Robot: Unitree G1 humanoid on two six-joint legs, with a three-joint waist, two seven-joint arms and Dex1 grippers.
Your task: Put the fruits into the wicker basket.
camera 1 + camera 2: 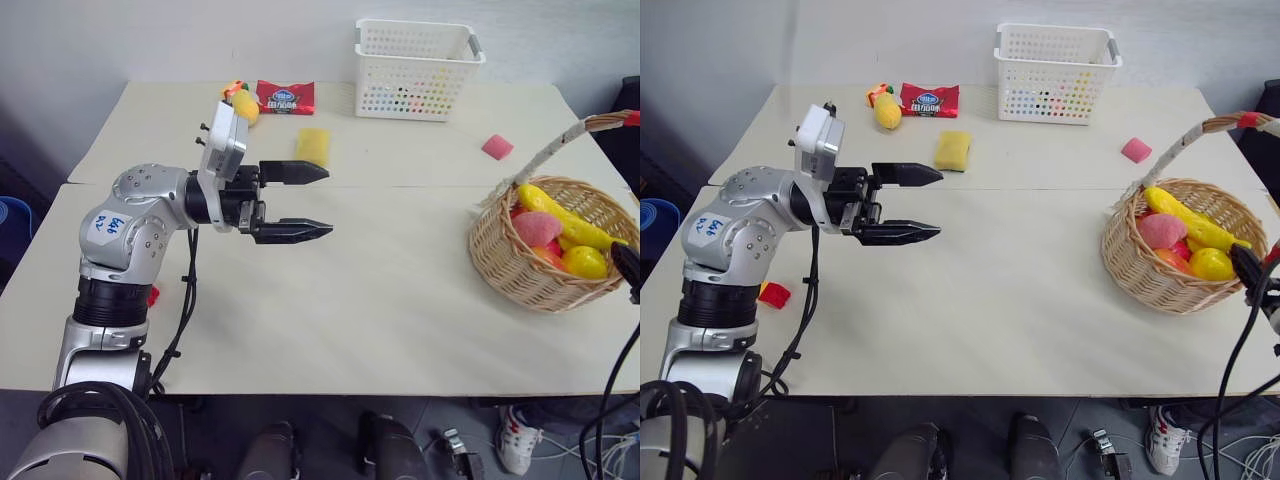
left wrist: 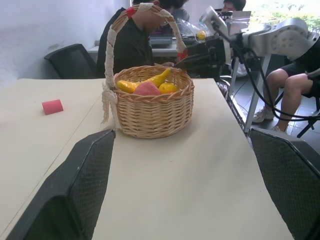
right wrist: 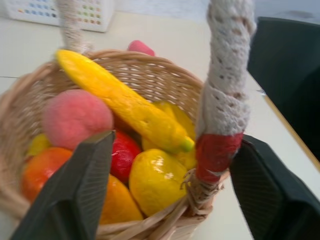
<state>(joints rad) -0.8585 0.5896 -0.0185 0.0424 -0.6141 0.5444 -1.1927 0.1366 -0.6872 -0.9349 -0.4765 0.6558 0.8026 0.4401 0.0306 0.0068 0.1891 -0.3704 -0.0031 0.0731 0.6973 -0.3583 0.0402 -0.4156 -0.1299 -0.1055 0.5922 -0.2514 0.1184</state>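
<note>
Both arms reach level; left gripper gapes above table.

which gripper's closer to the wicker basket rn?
Right. The right gripper sits open at the wicker basket's near rim, beside the handle. The left gripper hovers open over mid-table, well to the basket's left, pointing toward it.

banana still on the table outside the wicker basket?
No, the banana lies inside the wicker basket, resting on the other fruit beside the peach.
</note>
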